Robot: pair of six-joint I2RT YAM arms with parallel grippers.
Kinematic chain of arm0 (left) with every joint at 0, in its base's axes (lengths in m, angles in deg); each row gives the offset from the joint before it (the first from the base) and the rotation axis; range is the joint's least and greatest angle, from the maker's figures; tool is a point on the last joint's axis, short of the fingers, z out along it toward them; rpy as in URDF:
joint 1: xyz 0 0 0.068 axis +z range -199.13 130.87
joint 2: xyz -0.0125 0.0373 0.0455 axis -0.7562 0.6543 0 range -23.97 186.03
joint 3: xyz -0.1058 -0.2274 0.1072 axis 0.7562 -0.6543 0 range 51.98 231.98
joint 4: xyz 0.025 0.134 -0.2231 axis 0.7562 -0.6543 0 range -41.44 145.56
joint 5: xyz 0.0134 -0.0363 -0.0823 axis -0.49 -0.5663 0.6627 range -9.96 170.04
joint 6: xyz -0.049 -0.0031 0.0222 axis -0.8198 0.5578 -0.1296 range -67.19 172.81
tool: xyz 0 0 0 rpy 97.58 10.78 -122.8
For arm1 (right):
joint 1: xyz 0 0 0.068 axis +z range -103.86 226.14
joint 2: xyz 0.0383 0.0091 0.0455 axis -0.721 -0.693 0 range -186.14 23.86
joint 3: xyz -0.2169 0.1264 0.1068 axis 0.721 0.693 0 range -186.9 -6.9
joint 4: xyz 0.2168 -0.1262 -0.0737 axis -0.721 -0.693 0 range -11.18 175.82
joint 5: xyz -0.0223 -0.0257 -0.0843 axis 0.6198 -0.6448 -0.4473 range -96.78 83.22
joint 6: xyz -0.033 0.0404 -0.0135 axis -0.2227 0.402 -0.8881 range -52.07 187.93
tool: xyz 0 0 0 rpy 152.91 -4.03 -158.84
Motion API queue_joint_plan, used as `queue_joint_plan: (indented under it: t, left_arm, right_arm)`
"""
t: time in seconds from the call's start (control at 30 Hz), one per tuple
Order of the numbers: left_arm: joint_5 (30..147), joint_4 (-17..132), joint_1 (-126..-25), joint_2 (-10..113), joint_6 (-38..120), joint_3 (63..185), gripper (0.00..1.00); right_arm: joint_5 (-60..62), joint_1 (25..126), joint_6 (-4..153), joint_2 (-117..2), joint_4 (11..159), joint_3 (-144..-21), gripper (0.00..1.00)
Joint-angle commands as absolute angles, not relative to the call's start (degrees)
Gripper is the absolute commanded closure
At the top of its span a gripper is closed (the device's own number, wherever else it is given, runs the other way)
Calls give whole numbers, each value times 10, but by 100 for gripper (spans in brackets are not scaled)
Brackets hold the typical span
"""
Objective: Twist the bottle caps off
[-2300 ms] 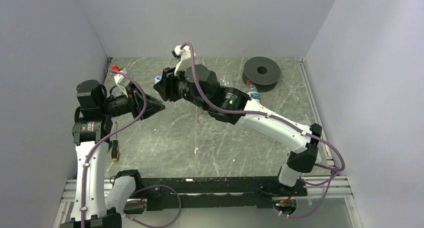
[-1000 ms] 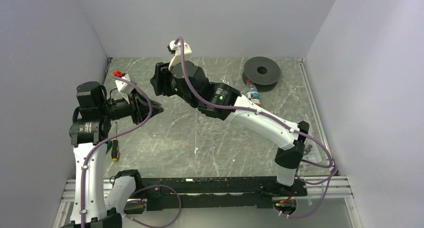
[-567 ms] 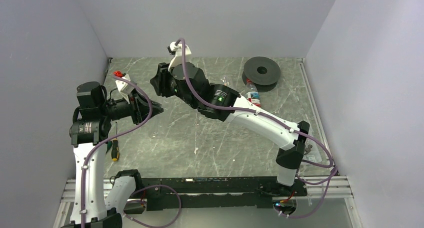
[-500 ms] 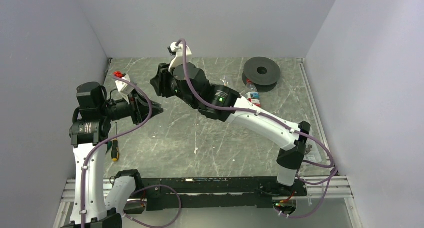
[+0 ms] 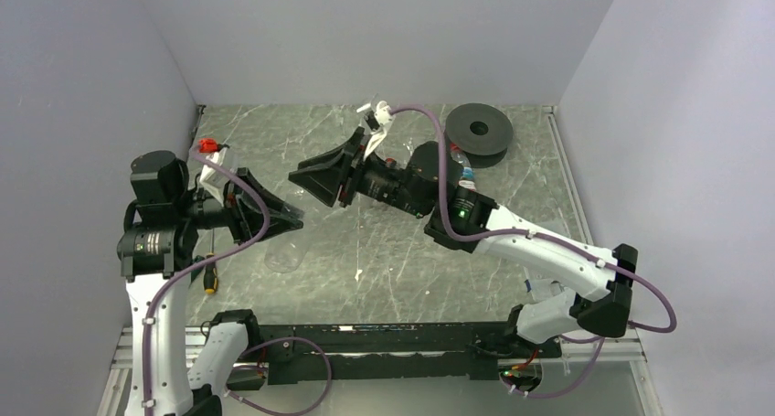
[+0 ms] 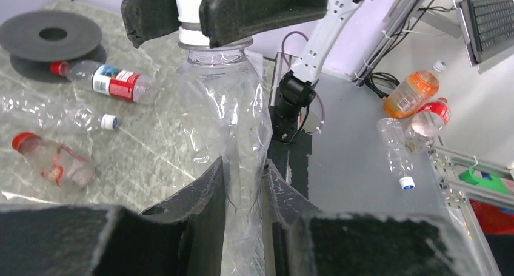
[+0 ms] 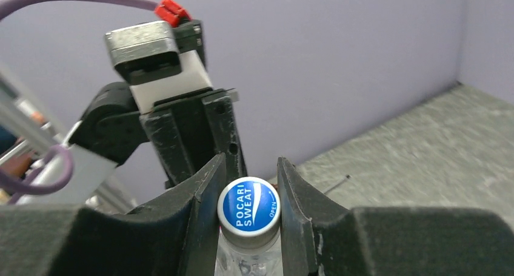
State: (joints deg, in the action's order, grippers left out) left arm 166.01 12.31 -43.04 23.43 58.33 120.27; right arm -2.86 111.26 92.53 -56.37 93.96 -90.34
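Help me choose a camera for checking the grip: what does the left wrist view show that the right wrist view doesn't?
Only the left wrist view: the clear bottle, crumpled and pinched between the left fingers, three more bottles lying on the table, and a black spool. Only the right wrist view: the cap seen end-on, blue and printed, with the left arm behind it. Both: the right fingers clamped on either side of that cap.

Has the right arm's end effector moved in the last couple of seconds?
Yes. The right end effector has shifted slightly toward the near edge, and its wrist now sits closer to the black spool.
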Motion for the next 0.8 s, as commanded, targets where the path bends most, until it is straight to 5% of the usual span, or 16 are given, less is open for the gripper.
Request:
queue_joint_plan:
  t: [0.0,0.1,0.13,0.23,0.3,0.47,0.77]
  left_arm:
    - [1723,119,-421,236,598,1240,100]
    - [1715,82,-422,243,631,1251,100]
    - [1709,73,-422,245,639,1254,100]
    - [1666,53,-422,251,664,1259,100]
    - [1631,51,-421,251,683,1257,100]
    - [1509,64,-422,219,774,1222,100]
    - [1401,180,-422,164,767,1145,100]
  right_arm:
    - [104,1122,888,-550,981,-899,100]
    - [84,1122,887,-568,940,-933,92]
    - [69,1122,888,-572,928,-945,79]
    - [-64,1128,900,-574,884,-960,21]
    - [-164,1134,907,-569,864,-961,6]
    - [-306,1152,932,-598,756,-1031,1]
    - [-360,1166,978,-660,682,-1108,22]
